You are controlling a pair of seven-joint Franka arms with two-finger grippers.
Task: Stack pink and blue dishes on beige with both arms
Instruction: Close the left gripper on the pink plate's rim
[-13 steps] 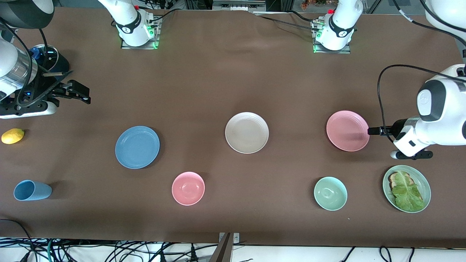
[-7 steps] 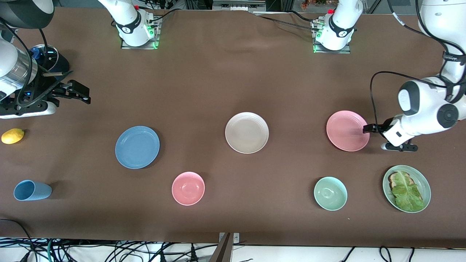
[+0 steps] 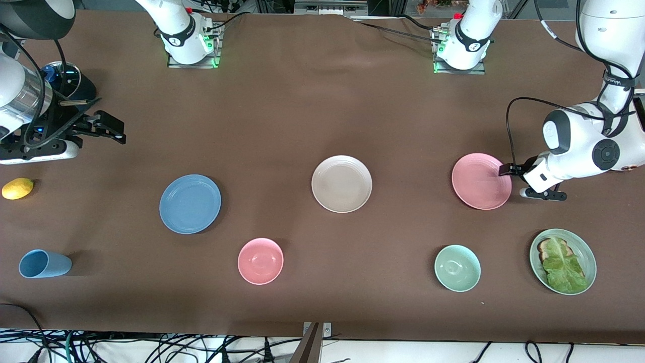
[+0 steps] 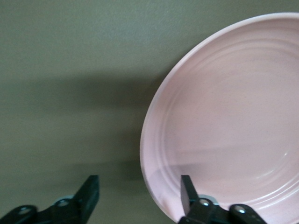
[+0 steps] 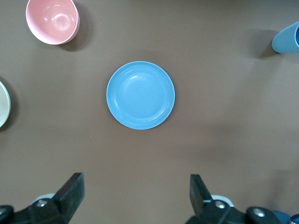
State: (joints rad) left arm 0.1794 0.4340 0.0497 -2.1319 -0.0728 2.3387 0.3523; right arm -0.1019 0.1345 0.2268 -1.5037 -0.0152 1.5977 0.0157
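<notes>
My left pincer (image 4: pixel 139 198), fingers spread, straddles the pink plate (image 3: pixel 480 181) rim, not yet clamped. My right pincer (image 5: pixel 135 191) waits released, high over the blue plate (image 5: pixel 140 95).

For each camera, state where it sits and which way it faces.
Front view: high across the table, facing both bases; shows both arms.
Left wrist view: on the left arm, low at the flat round pink plate; left tool fingers straddle its rim.
Right wrist view: on the right arm, looking down on the flat round blue plate; right tool open.
Shared: front view shows both plates.
</notes>
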